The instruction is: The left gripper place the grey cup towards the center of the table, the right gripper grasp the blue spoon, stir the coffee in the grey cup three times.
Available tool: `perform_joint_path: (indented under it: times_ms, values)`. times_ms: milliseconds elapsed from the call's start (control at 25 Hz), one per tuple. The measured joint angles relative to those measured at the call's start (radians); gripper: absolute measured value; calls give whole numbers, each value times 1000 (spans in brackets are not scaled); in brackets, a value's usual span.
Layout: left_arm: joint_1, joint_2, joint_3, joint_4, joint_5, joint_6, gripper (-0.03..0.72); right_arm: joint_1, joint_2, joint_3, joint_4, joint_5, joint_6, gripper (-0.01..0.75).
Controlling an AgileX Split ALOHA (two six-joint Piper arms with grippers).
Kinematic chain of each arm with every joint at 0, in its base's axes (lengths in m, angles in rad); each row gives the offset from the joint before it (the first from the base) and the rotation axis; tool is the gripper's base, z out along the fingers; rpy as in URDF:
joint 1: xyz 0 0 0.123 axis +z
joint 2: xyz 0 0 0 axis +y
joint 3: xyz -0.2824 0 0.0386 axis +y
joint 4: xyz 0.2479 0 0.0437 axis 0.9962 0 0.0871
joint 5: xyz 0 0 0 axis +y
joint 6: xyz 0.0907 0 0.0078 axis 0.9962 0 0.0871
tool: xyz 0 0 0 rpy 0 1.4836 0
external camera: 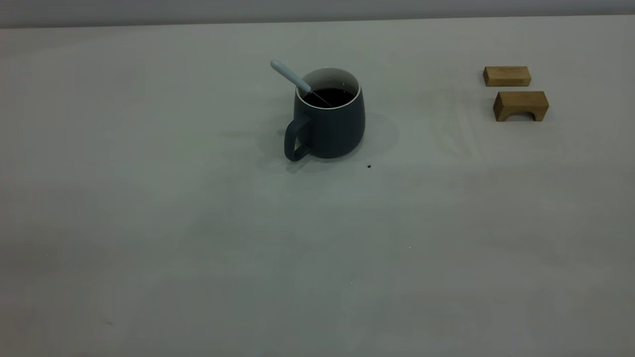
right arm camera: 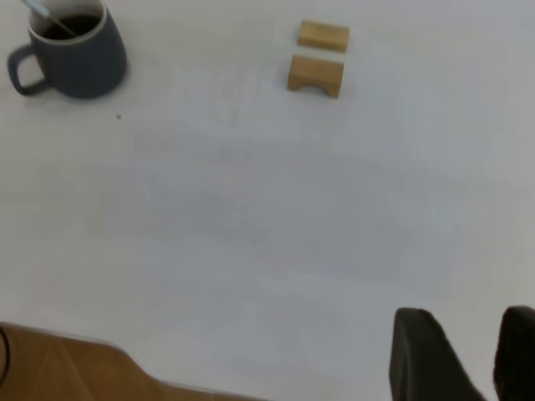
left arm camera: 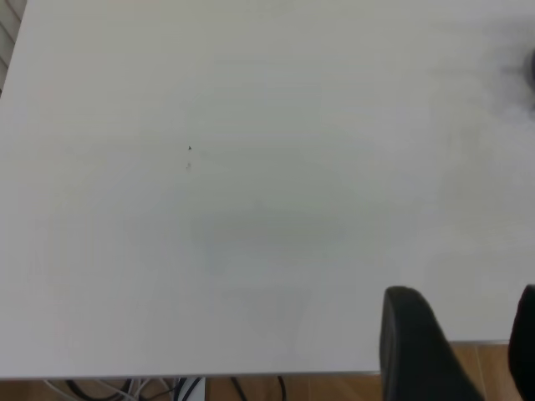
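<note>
- Right wrist view: the right gripper (right arm camera: pixel 460 355) hangs over the near edge of the table (right arm camera: pixel 276 217), its two black fingers apart with bare tabletop showing between them, holding nothing, well apart from the mug.
- Left wrist view: the left gripper (left arm camera: pixel 464 347) sits at its own table edge, jaws likewise apart and empty, over bare surface.
- Exterior view: neither arm reaches into frame; the grey cup (external camera: pixel 328 119) stands upright near the table's middle, handle turned toward the camera's left.
- Coffee (external camera: pixel 329 96) lies flat and dark inside; the blue spoon (external camera: pixel 290 76) leans on the rim, pale handle angled up and out to the left, bowl sunk in the liquid.
- Two tan wooden blocks (external camera: pixel 516 93) rest well to the right; a dark speck (external camera: pixel 369 166) sits just in front of the cup.
- Judged from this layout, the cup is placed and the spoon let go after the stirring; next, the right gripper only has to settle at rest, clear of the cup.
- No brand, label or writing is legible.
</note>
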Motion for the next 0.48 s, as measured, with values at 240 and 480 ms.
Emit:
perform_joint_path:
  times_ms: [240, 480]
  values:
    - [0, 0, 0, 0, 0, 0, 355, -1, 0, 31, 1, -59, 7, 244]
    - [0, 0, 0, 0, 0, 0, 355, -7, 0, 32, 14, -61, 91, 244]
